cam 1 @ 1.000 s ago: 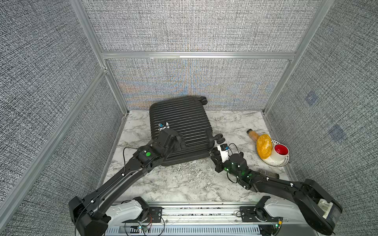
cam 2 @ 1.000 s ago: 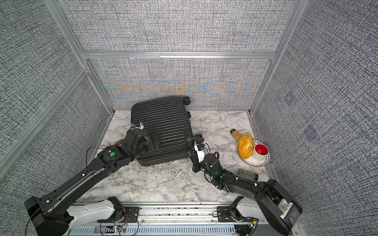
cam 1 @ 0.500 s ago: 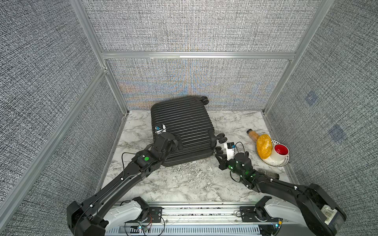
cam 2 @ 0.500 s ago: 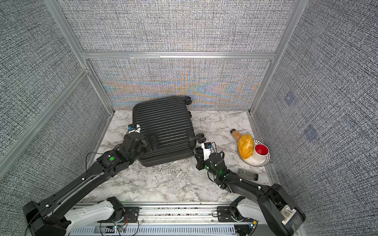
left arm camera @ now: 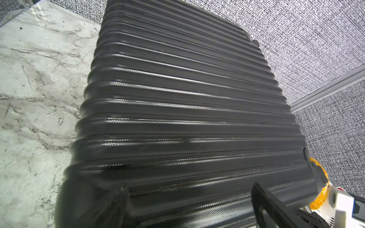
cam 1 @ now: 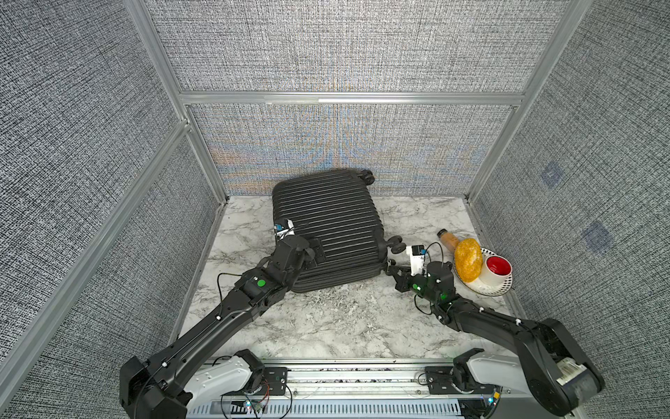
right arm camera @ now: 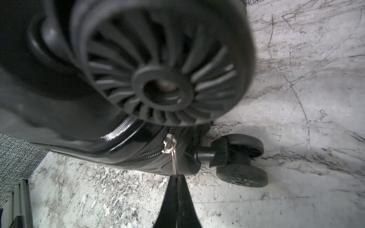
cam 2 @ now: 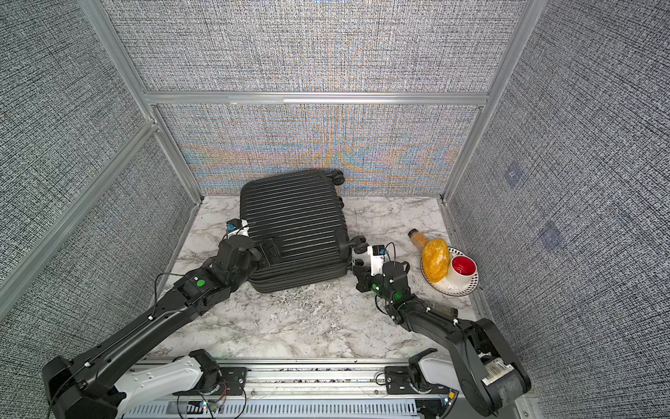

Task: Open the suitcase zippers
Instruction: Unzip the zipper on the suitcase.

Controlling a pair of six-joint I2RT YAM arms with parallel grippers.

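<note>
Tabletop (cam 1: 326,326) w/ white-grey marble look, boxed in by grey woven-fabric walls (cam 1: 344,54) on aluminium rails. Suitcase (cam 1: 333,217) lies flat at the back, centre-left, near the rear wall. Black hard shell, long ribs, fine embossed weave, rounded corners, spoked twin wheels (right arm camera: 241,158). Right fingers (right arm camera: 171,189) pinched together on the silvery pull tab (right arm camera: 174,160) of the zipper (right arm camera: 146,155) by a wheel corner. Left fingers (left arm camera: 272,209) wide apart over the shell's near-left part, holding nothing.

wheel (right arm camera: 162,65): blurred (close to lens) | zipper track (right arm camera: 146,154): runs visible below wheel
</note>
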